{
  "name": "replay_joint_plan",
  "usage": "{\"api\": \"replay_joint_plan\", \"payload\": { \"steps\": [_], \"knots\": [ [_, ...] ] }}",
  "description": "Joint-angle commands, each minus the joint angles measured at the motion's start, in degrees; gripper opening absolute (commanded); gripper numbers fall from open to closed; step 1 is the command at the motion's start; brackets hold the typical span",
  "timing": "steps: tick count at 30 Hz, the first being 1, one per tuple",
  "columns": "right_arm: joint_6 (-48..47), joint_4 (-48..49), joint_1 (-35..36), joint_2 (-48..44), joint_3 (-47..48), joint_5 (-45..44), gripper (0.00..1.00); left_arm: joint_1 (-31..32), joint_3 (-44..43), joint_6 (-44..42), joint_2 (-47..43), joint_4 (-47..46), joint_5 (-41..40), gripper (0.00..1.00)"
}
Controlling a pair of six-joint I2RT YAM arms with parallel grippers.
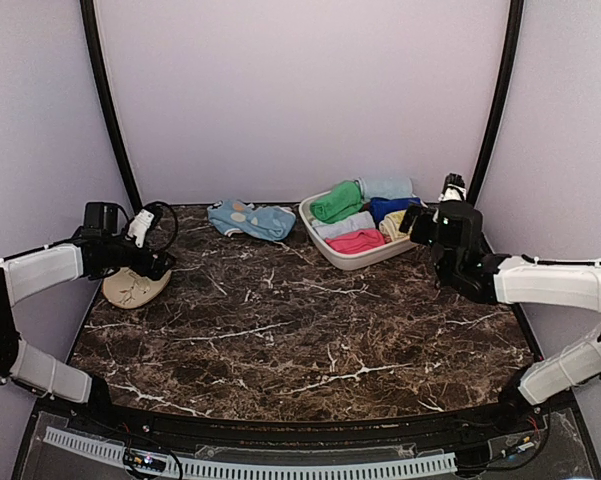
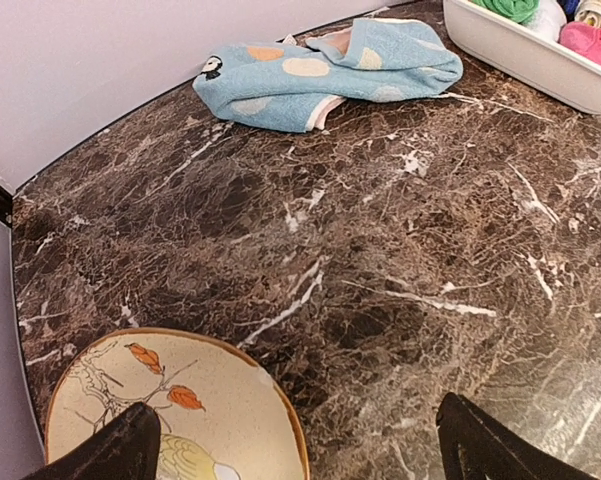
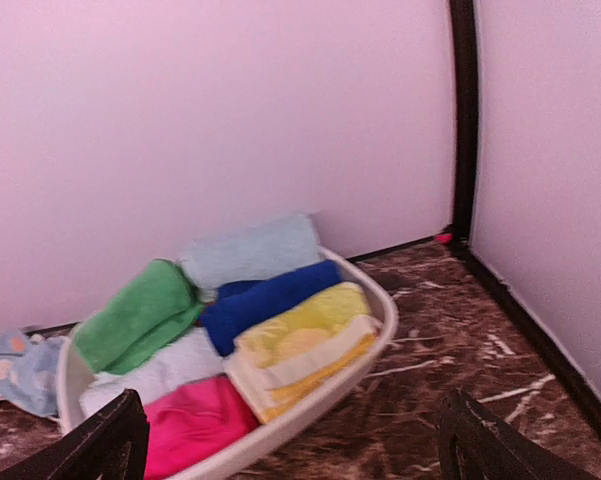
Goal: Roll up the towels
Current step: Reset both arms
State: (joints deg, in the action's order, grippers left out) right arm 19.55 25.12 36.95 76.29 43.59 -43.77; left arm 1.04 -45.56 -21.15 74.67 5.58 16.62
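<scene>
Our left gripper [image 2: 300, 440] and right gripper [image 3: 290, 440] both hang with jaws spread, empty. The green towel [image 3: 140, 315] and yellow towel [image 3: 300, 340] lie rolled in the tub [image 1: 330, 252]; we judge the loose blue cloth [image 2: 320, 70] on the worktop [image 1: 300, 340] is next to grasp

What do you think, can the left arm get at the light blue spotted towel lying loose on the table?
Probably yes: the left gripper is open, and only bare tabletop lies between it and the blue towel.
</scene>
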Motion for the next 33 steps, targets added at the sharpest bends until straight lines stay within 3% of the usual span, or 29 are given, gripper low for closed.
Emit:
{"api": "replay_joint_plan", "payload": {
  "steps": [1,6,9,11,13,16,18,21,22,26,29,31,33],
  "knots": [
    [-7.45,23.81,-5.5,-8.09,-16.26,-6.67,1.0,-0.77,5.92,2.91,5.11,-21.68,1.15,0.99],
    [-9.49,23.09,-11.67,-11.68,-22.49,-9.54,1.0,-1.85,11.06,6.42,11.67,-37.09,1.93,0.99],
    [-12.65,32.8,-14.97,-10.7,-29.03,-5.93,1.0,-2.83,15.83,10.79,12.67,-49.58,4.32,0.99],
    [-11.71,40.29,-17.8,-8.1,-31.85,-5.8,1.0,-2.87,16.83,10.25,13.42,-50.51,4.52,0.99],
    [-11.35,47.13,-20.79,-5.2,-33.36,-2.95,1.0,-3.77,19.95,12.26,13.76,-57.06,3.44,0.99],
    [-12.98,49.83,-24.35,-1.37,-32.23,0.51,1.0,-4.09,24.37,13.59,12.52,-64.3,1.3,0.99],
    [-10.75,45.19,-25.15,-2.41,-30.9,-0.66,1.0,-4.2,27.39,14.37,12.19,-69.81,-1.22,0.99],
    [-9.85,26.24,-25.17,-6.08,-26.49,-1.19,1.0,-4.2,33.02,16.11,15.93,-85.02,-5.03,0.99],
    [-9.16,25.27,-25.33,-6.33,-27.04,-2.48,1.0,-4.17,33.92,15.87,14.67,-83.61,-4.61,0.99],
    [-17.96,57.09,-29.37,1.72,-38.57,8.88,1.0,-4.2,31.2,15.15,14.91,-79.27,-2.8,0.99],
    [-18.06,67.66,-31.85,10.07,-40.52,18.31,1.0,-4.19,31.31,15.53,15.28,-80.18,-3.73,0.99],
    [-20.91,72.26,-31.85,14.52,-40.09,23.52,1.0,-4.16,30.88,15.59,14.6,-77.88,-4.03,0.99],
    [-19.98,64.89,-31.92,12.49,-38.67,22.98,1.0,-4.2,31.07,15.59,14.95,-79.04,-4.12,0.99]
  ]
}}
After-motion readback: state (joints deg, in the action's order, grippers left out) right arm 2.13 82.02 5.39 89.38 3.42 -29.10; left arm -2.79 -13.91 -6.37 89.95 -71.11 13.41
